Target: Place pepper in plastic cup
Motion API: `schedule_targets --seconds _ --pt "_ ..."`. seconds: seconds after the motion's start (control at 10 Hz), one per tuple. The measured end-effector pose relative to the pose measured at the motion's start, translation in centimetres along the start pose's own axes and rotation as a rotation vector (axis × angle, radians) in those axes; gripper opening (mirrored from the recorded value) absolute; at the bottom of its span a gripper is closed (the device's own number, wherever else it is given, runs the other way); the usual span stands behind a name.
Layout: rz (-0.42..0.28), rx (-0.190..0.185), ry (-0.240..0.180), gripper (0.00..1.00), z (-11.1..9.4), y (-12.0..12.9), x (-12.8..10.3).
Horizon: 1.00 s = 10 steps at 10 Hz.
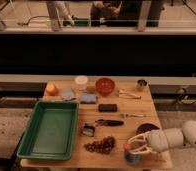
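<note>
**A:** Start big. What's on the wooden table [146, 105]?

**B:** A green tray [48, 131] fills its left side. The robot's white arm [173, 139] reaches in from the right over the near-right corner, just beside a dark purple bowl [150, 128]. Along the far edge stand a red-orange bowl [105, 85], a white cup [81, 81], a small metal cup [141, 84] and an orange ball [51, 89], all well apart from the work.

**A:** And the gripper?

**B:** The gripper [137, 145] hangs right over the blue plastic cup [132, 157], which stands at the table's near edge, close to the corner. I cannot tell whether it is clamped on anything or has let go.

**A:** The pepper?

**B:** The pepper [127, 147] shows as a small red-orange tip at the left side of the cup's rim, beside the gripper. It may be partly inside or perched on the rim; I can't say which.

**A:** So what could go wrong?

**B:** Three things, I'd judge. If the pepper lies across the rim rather than inside, letting go could tip it outward onto the table or off the near edge. The cup looks light and short, so a gripper pulling away sideways could catch the rim and knock it over, with the edge right there. And if the pepper clings as the gripper lifts, it gets dragged out again. A straight upward retreat seems safest.
</note>
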Motion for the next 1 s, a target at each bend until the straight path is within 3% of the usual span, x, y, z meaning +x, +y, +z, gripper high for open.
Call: schedule_targets --seconds 0.2,0.4,0.5,1.0 --pt "-0.002 0.002 0.001 0.47 -0.03 0.02 -0.09" --pt "-0.007 0.002 0.004 0.71 -0.07 -0.04 -0.29" --pt "-0.007 0.002 0.004 0.77 -0.05 -0.04 -0.28" --pt "-0.011 0.007 0.004 0.8 -0.24 -0.26 -0.38"
